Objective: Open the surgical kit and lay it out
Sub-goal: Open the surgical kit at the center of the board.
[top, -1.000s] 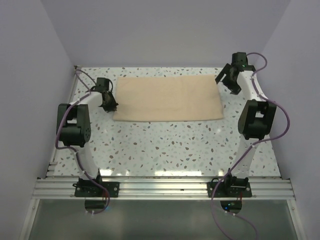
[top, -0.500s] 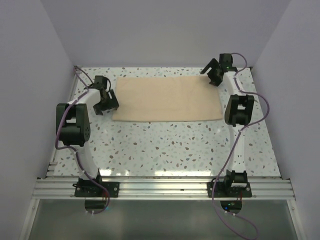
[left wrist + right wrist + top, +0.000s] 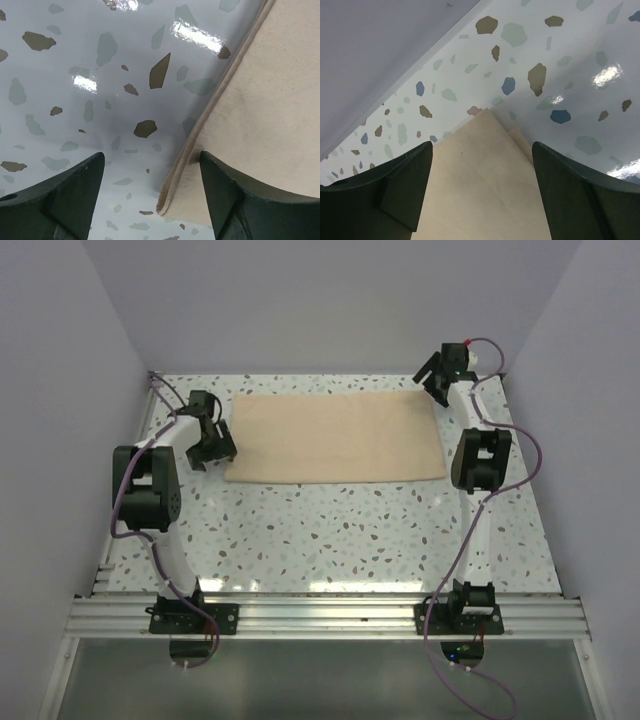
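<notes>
The left gripper [image 3: 151,160] stood wide open, jaws straddling the hemmed left edge of the cloth wrap [image 3: 260,110], low over the table [image 3: 75,75]. The right gripper [image 3: 481,150] gaped just as wide above the wrap's far right corner, where folded layers showed stepped one under another. From above, the wrap lay flat and closed at the far middle of the table, between the two arms. Nothing metal showed. It was presumably folded inside, so expect hidden weight that could slide. The cloth looked soft, limp and light. The best hold, I judged, was to pinch only the top layer at that stepped corner and peel slowly.
</notes>
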